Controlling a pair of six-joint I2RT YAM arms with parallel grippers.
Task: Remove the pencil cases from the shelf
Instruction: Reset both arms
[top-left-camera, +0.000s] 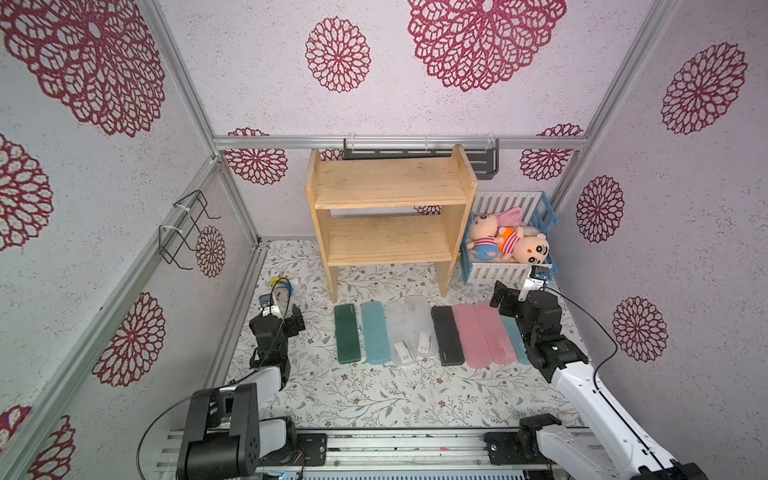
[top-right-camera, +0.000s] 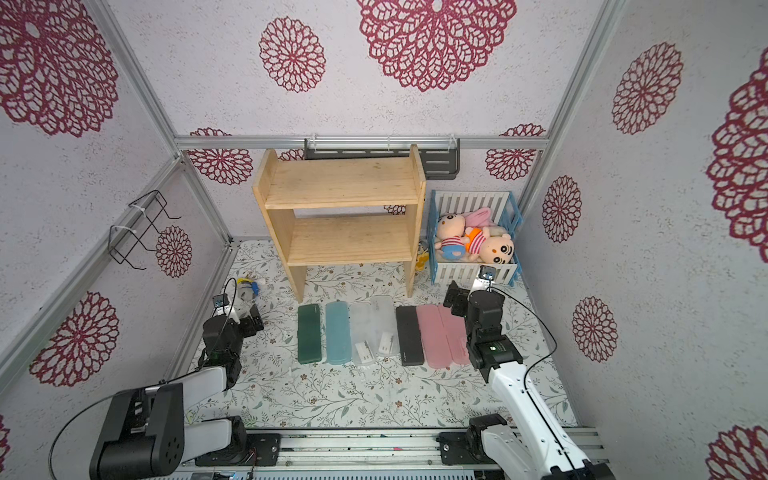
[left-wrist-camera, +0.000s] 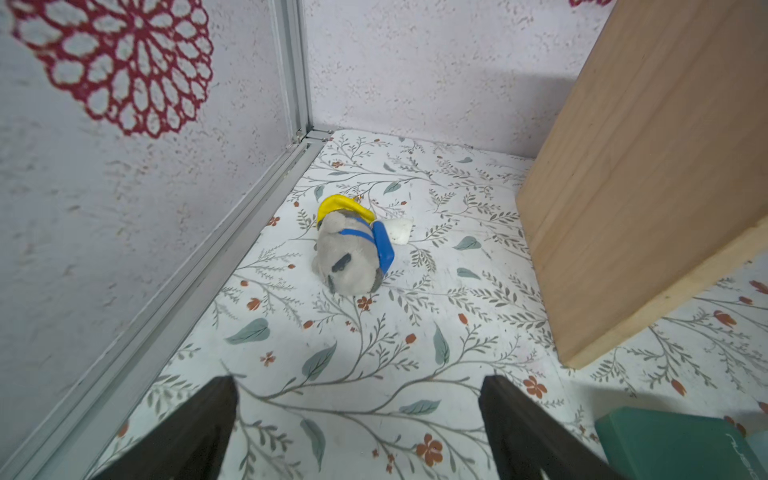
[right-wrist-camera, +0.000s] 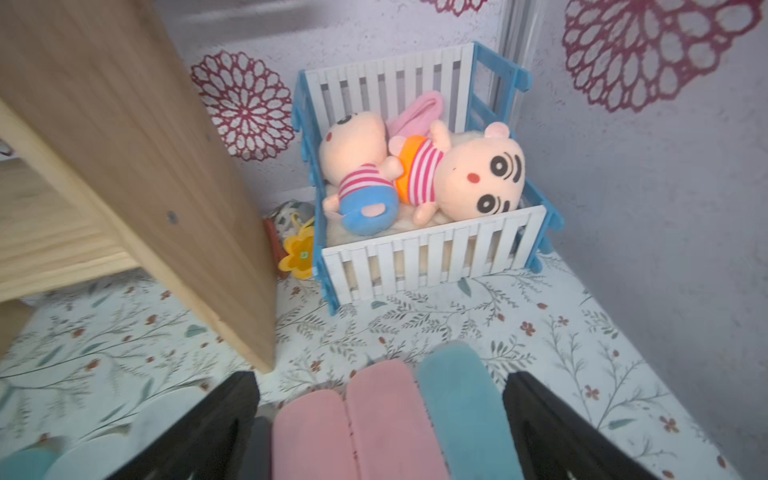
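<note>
The light wooden shelf (top-left-camera: 390, 183) (top-right-camera: 340, 183) stands at the back with both tiers bare. Several pencil cases lie side by side on the floral table in front of it: dark green (top-left-camera: 346, 333), light blue (top-left-camera: 375, 332), two frosted white (top-left-camera: 399, 336), black (top-left-camera: 446, 334), two pink (top-left-camera: 469, 336) and another light blue (top-left-camera: 513, 336) half hidden under my right arm. My right gripper (top-left-camera: 517, 295) (right-wrist-camera: 380, 376) hangs open over the far ends of the pink (right-wrist-camera: 311, 436) and blue (right-wrist-camera: 457, 403) cases. My left gripper (top-left-camera: 282, 311) (left-wrist-camera: 359, 380) is open over bare table, left of the green case (left-wrist-camera: 673, 444).
A small grey plush (left-wrist-camera: 353, 249) lies beyond my left gripper near the left wall. A white-and-blue crate (top-left-camera: 509, 272) with plush dolls stands right of the shelf, a yellow flower toy (right-wrist-camera: 299, 253) between them. A dark metal rack (top-left-camera: 482, 160) hangs on the back wall.
</note>
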